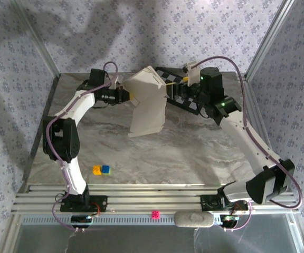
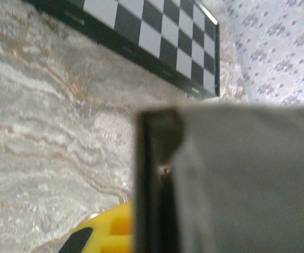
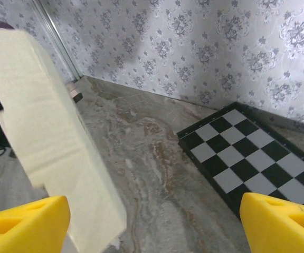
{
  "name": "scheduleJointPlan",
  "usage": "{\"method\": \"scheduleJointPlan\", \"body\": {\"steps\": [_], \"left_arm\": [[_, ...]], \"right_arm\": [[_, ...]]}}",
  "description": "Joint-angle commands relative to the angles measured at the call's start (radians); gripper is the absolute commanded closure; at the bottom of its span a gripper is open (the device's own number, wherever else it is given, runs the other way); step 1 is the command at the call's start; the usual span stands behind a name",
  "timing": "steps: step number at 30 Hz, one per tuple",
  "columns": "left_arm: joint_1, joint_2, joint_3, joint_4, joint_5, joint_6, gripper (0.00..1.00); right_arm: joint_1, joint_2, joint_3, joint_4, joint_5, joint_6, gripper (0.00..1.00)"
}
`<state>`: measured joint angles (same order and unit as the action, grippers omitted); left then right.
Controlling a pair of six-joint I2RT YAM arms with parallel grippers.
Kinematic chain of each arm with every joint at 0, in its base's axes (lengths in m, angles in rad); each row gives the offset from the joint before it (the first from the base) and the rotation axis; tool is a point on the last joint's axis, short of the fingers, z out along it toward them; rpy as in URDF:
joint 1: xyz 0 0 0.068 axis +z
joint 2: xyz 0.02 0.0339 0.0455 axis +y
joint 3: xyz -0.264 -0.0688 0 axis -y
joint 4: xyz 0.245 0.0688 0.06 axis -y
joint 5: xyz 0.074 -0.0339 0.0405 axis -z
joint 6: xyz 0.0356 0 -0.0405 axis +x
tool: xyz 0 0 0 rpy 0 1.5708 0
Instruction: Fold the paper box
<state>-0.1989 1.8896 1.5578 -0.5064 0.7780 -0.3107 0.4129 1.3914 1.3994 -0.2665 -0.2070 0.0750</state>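
MARBLE TABLE, TOP VIEW: The paper box (image 1: 148, 103), a creased white sheet, stands tilted on edge at upper centre of the frame, its foot on the table (image 1: 194, 153) and its left edge clenched in the left gripper (image 1: 124, 96). The right gripper (image 1: 172, 94), at the sheet's right side by the chessboard (image 3: 247, 158), has its jaws spread wide and grasps nothing. In its wrist view the yellow fingertips (image 3: 25, 224) sit in the lower corners, with the sheet running down the left of the frame just beside the left one.
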Motion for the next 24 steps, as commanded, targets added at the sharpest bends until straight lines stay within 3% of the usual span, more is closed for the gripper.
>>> {"method": "scheduleJointPlan", "body": {"steps": [1, 11, 24], "left_arm": [[-0.02, 0.034, 0.059, -0.22, -0.03, 0.059, 1.0], [-0.051, 0.07, 0.113, -0.347, -0.09, 0.072, 1.0], [-0.066, 0.077, 0.143, -0.406, -0.1, 0.101, 1.0]], "right_arm": [[0.001, 0.044, 0.071, -0.03, -0.02, -0.093, 0.13], [0.04, 0.155, 0.152, -0.127, -0.031, -0.138, 0.14], [0.063, 0.182, 0.146, -0.159, 0.017, -0.143, 0.16]]}}
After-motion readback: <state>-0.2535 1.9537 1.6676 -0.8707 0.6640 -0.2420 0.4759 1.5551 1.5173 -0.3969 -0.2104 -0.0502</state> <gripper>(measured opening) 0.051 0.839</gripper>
